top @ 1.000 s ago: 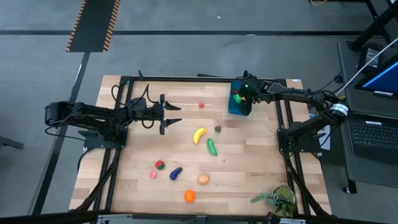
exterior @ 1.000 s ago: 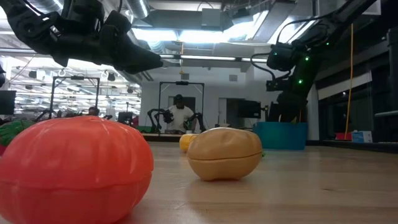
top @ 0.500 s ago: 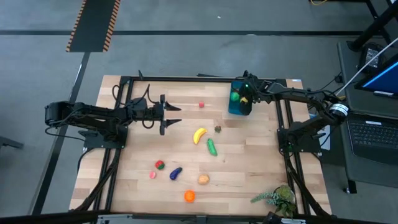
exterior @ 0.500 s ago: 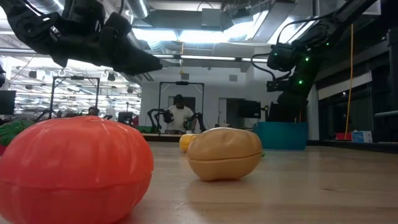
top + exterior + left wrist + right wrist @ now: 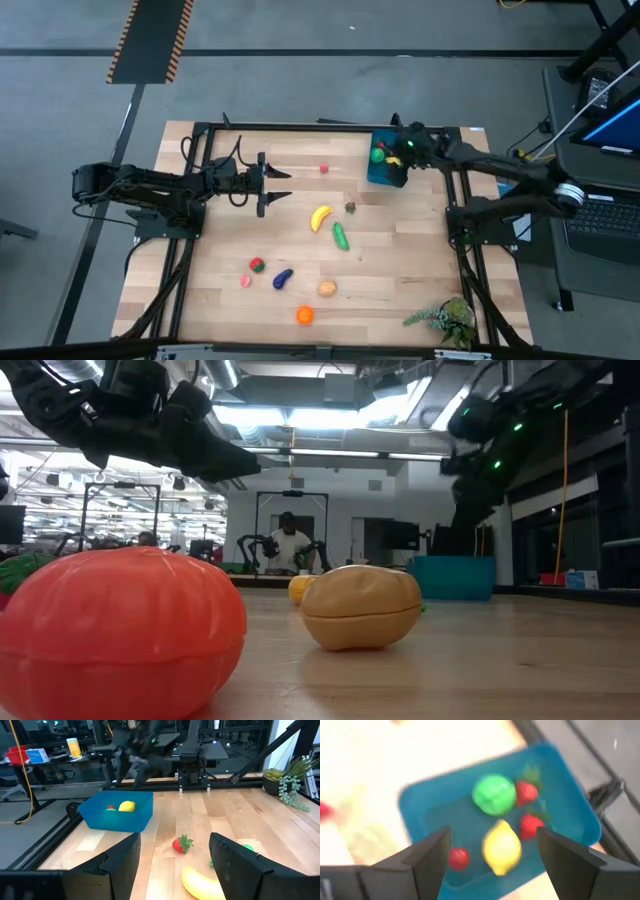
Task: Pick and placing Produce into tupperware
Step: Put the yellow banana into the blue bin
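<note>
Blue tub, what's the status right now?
Right gripper open, empty, above tupperware. Lemon and other pieces inside. Left gripper open, waiting mid-table. Nothing blocking.

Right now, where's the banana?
High view: the banana lies mid-table, just up-left of the green cucumber, with the small strawberry to its right.

The blue tupperware [image 5: 415, 810] holds a yellow lemon [image 5: 501, 847], a green piece [image 5: 493, 794] and three red pieces.

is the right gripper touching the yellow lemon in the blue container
Apart. In the right wrist view the right gripper is open above the blue container, with the lemon lying free between its fingers.
</note>
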